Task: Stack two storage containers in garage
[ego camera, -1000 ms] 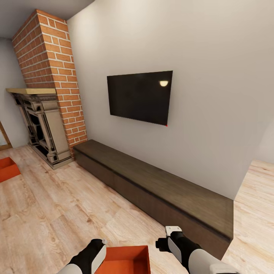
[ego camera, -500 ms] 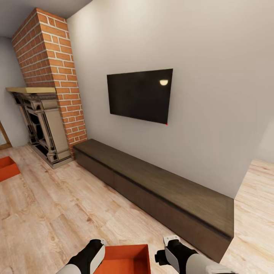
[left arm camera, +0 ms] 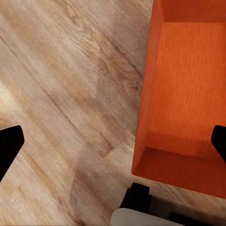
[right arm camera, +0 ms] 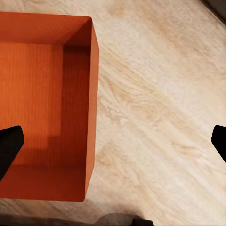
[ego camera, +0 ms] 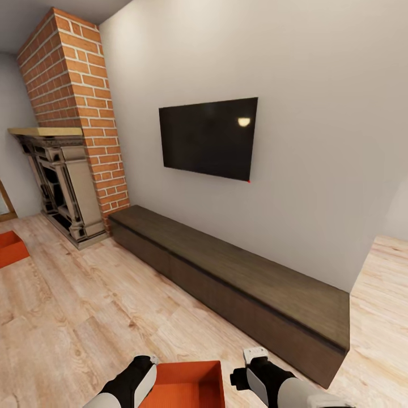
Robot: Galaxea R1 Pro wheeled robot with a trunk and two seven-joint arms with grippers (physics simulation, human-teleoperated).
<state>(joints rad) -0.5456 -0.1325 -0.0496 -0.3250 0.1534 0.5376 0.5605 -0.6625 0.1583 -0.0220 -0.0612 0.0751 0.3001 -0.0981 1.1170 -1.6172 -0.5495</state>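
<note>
One orange-red storage container (ego camera: 188,386) sits low in the head view, between my two arms on the light wood floor (ego camera: 85,317) of the living room. My left gripper (ego camera: 146,365) is at its left wall and my right gripper (ego camera: 254,358) is just off its right side. In the left wrist view the container (left arm camera: 183,94) has its side wall between the wide-open fingers of the left gripper (left arm camera: 115,143). The right gripper (right arm camera: 115,143) is open too, one fingertip (right arm camera: 9,146) over the container (right arm camera: 44,103) and the other over bare floor. The second container (ego camera: 10,248) lies at the far left edge.
A long dark low cabinet (ego camera: 238,283) runs along the white wall ahead, under a black TV (ego camera: 207,139). The brick chimney (ego camera: 79,113) and ornate fireplace (ego camera: 56,181) stand at the left. Wood floor stretches left toward the second container.
The head view has shifted slightly. My right gripper has drawn back and lower, nearer the container's right side. The left gripper and the container keep their places.
</note>
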